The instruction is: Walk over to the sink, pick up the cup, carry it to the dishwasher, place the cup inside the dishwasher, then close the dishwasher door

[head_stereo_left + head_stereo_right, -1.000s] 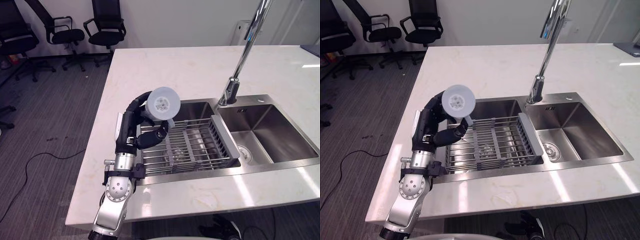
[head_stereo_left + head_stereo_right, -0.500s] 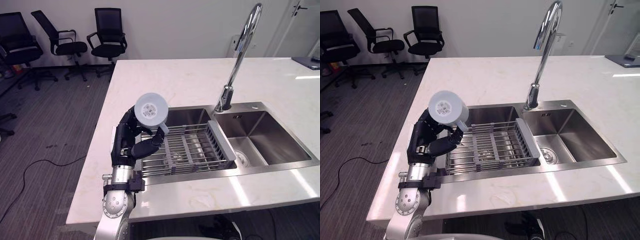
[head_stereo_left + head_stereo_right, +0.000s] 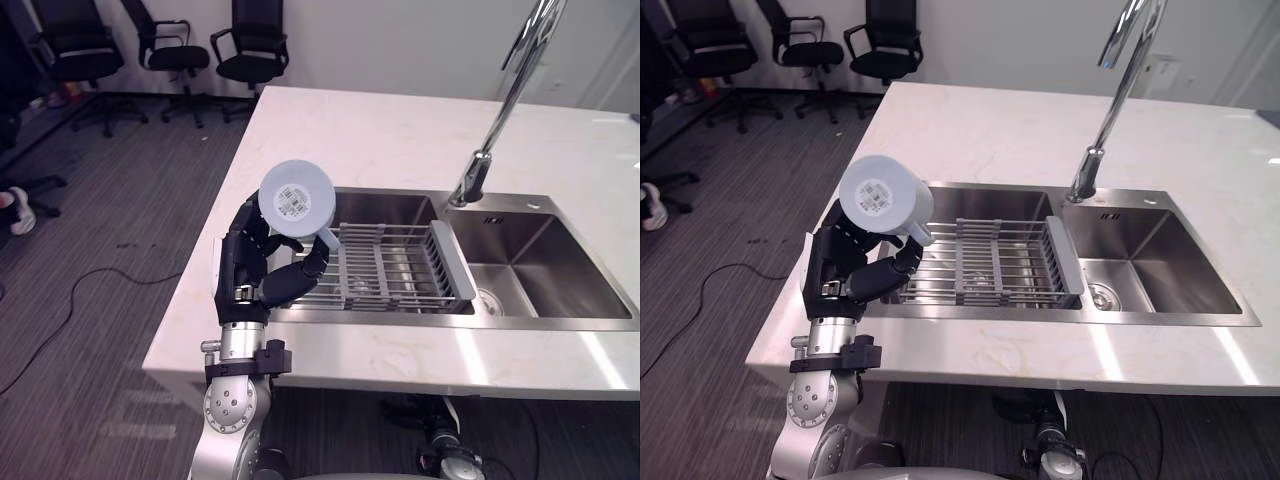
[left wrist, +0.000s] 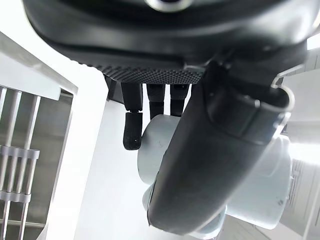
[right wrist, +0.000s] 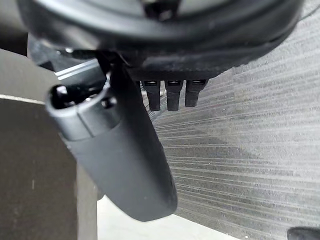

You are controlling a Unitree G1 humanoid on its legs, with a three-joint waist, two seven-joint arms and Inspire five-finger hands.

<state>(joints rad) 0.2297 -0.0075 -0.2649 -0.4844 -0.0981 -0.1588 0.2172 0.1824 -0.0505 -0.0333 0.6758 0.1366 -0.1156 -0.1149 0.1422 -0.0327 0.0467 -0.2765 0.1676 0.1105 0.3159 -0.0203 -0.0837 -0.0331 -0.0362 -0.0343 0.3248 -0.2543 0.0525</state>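
Quickly, left eye view: left hand [image 3: 262, 280] raised over near left corner of marble surface [image 3: 400, 140], fingers and thumb curled round white cup [image 3: 297, 202]. Cup held in the air, tipped so its round base with a small sticker faces the camera, handle pointing down toward the thumb. Held above the strip of surface just left of the double steel sink [image 3: 560, 300], clear of the wire drying rack [image 3: 400, 275] sitting in the left bowl. Chrome faucet [image 3: 505, 100] rising behind the divider between the bowls. Black office chairs [image 3: 250, 40] on grey carpet floor [image 3: 90, 300] well beyond the surface.

Right eye view: same layout; cup [image 3: 880, 197] gripped above the left hand [image 3: 845, 272], rack [image 3: 990, 265] to its right, faucet [image 3: 1110, 100] at back.

Left wrist view: thumb [image 4: 215, 150] wrapped across the cup [image 4: 265, 195], fingers [image 4: 132, 132] bent round its far side; bars of the rack [image 4: 20, 155] and white surface past them.

Right wrist view: right hand [image 5: 120, 165] hanging over the carpet floor [image 5: 250, 150], fingers [image 5: 172, 95] straight and relaxed, thumb out, nothing held.
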